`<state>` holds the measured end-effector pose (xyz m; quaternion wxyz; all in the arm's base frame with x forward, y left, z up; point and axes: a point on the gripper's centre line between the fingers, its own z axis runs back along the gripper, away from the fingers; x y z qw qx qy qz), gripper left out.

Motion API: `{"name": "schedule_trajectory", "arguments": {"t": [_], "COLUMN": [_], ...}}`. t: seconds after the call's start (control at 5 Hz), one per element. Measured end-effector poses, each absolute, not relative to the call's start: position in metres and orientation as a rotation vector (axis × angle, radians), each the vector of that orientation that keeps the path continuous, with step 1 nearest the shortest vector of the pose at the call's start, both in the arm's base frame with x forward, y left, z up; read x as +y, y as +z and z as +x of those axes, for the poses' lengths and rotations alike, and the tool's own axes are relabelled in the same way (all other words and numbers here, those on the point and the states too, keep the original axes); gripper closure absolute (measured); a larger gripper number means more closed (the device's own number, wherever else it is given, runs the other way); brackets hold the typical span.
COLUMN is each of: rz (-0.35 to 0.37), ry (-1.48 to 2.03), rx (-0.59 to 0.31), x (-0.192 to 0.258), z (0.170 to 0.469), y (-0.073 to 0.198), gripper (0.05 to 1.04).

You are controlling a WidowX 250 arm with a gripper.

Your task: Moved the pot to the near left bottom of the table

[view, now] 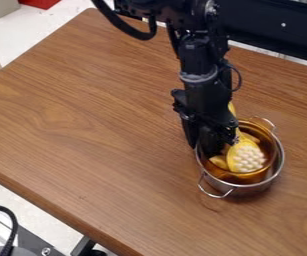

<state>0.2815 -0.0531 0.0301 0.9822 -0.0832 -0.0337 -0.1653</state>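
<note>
Pot (257,189) upright on the wooden table (82,120), right of centre in our view, well apart from the lower-left edge. Amber bowl (244,178) nested inside; in the bowl, a yellow piece with pale knobs (248,158) and other yellow bits. One wire handle (214,195) juts out at the lower left, another (270,123) at the upper right.

Gripper (204,150) down at the pot's left side, right by the rim, black arm (199,70) above it. We cannot tell whether the claw is spread or pinching the rim or the bowl; dark parts overlap there.

We judge the step in hand to be securing the pot, with the carry to the near left still to do. Our main worry: a hold on the bowl alone would lift it out and leave the pot behind. A hold on one side of the rim puts the weight off to the other, so the pot could tilt and spill the yellow things. If dragged, the low handle might catch and twist it round. Going too far left risks setting it half over the table's edge. We would want a firm hold on the metal wall, then a slow, level move.
</note>
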Motion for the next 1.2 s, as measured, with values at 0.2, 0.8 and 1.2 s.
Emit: {"name": "schedule_trajectory", "arguments": {"t": [0.2,0.8,1.2], "rz": [-0.163,-0.16,-0.157], "ry": [-0.332,-0.31,-0.225], "rx": [-0.07,-0.083,-0.082], "x": [-0.052,-0.043,-0.012], "z": [0.282,0.285,0.286], "y": [0.029,0.029,0.034], "gripper": [0.959,1.013,1.014]}}
